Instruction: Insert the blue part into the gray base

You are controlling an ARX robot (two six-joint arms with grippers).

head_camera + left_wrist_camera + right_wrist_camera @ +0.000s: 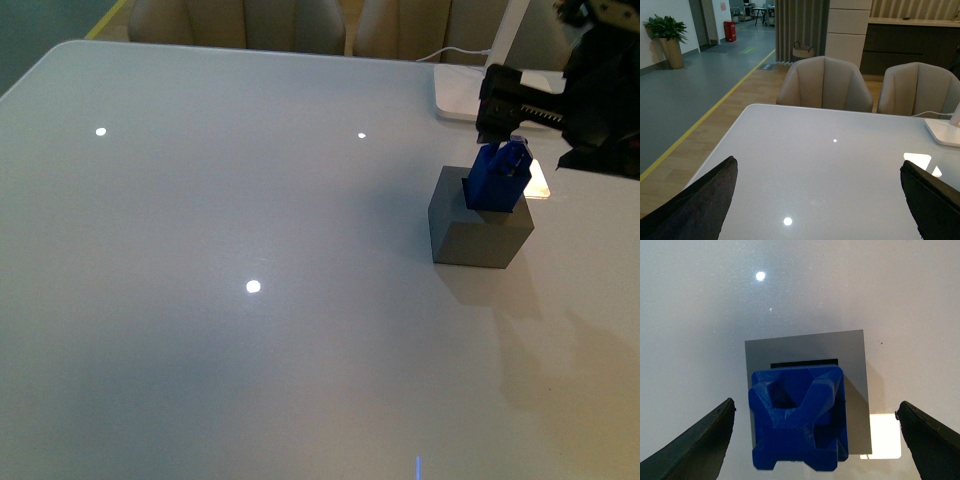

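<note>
The gray base (480,235) stands on the white table at the right. The blue part (498,175) stands in the hole in its top, sticking up a little tilted. My right gripper (520,125) hangs just above and behind it, open, touching nothing. In the right wrist view the blue part (797,417) sits between the two wide-apart fingers (700,440), over the gray base (805,350). My left gripper (820,200) is open and empty over bare table; it does not show in the front view.
A white lamp base (465,92) with a cable stands behind the gray base. A bright light patch (538,178) lies beside it. Two beige chairs (825,82) stand at the table's far edge. The table's left edge (720,150) drops to the floor.
</note>
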